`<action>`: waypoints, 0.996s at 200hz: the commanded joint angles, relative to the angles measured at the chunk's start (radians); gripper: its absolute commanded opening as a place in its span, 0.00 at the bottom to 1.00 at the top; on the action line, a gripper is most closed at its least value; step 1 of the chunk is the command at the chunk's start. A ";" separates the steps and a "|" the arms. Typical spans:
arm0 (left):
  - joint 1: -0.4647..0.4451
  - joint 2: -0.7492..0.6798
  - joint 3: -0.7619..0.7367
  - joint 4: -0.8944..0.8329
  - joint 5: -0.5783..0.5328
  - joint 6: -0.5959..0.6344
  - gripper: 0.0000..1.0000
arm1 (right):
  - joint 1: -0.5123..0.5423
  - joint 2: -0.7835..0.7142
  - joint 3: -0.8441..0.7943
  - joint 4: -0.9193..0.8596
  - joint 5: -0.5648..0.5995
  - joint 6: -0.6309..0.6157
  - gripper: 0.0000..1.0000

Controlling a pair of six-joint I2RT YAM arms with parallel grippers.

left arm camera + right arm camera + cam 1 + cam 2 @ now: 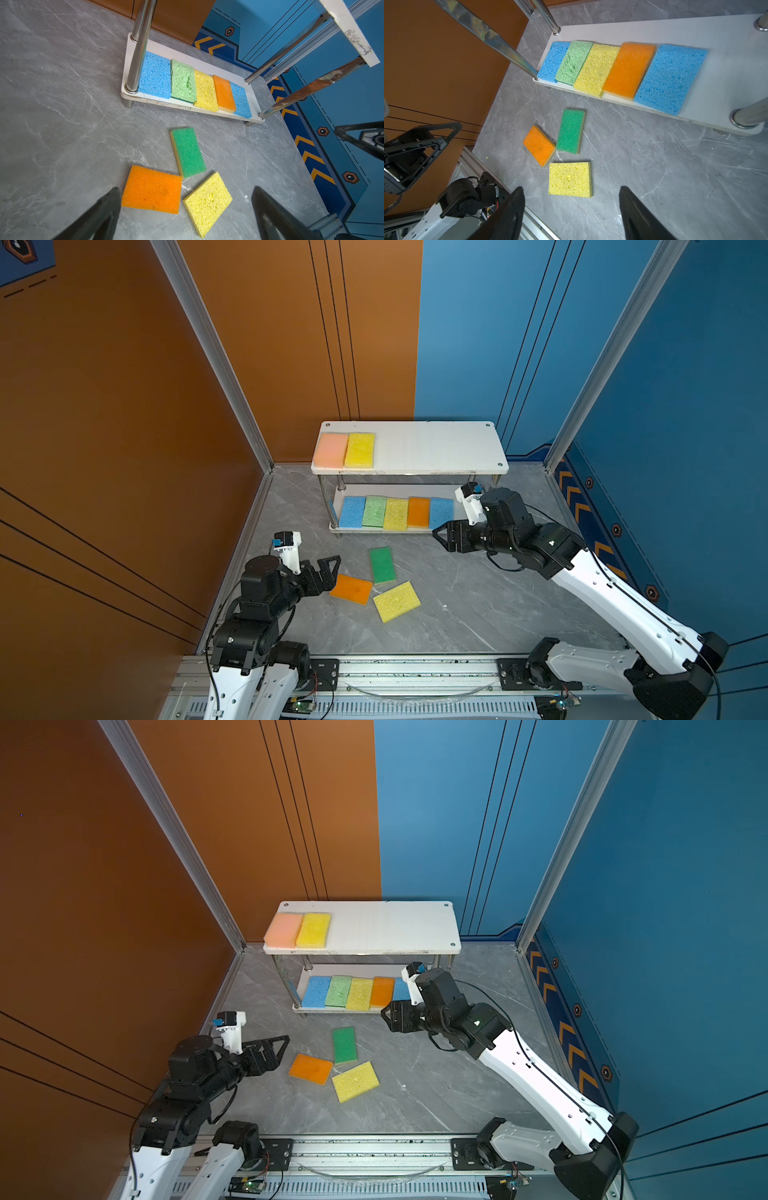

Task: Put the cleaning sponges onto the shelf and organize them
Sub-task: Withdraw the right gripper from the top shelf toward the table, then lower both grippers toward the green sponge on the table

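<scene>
The shelf (436, 448) holds a peach-pink sponge (330, 450) and a yellow sponge (360, 450) on its top board. Its lower board (720, 83) carries a row of blue (553, 62), light green (574, 62), yellow (596, 70), orange (627, 68) and blue (670, 79) sponges. On the floor lie a dark green sponge (382, 565), an orange sponge (351, 589) and a yellow sponge (397, 601). My left gripper (332, 572) is open and empty beside the orange one. My right gripper (435, 533) is open and empty at the lower board's right front.
Grey marble floor (478, 605) is bounded by orange wall panels on the left and blue ones on the right. Shiny metal posts (139, 47) stand at the shelf's corners. An aluminium rail (415, 672) runs along the front edge.
</scene>
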 commanded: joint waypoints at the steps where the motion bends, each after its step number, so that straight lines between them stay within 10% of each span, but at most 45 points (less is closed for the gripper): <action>1: -0.013 0.012 -0.010 -0.002 0.006 0.015 0.98 | 0.003 -0.029 -0.069 0.017 0.030 0.027 0.73; 199: -0.269 0.516 -0.077 0.179 0.053 -0.188 0.98 | 0.077 0.085 -0.415 0.329 -0.064 0.154 0.75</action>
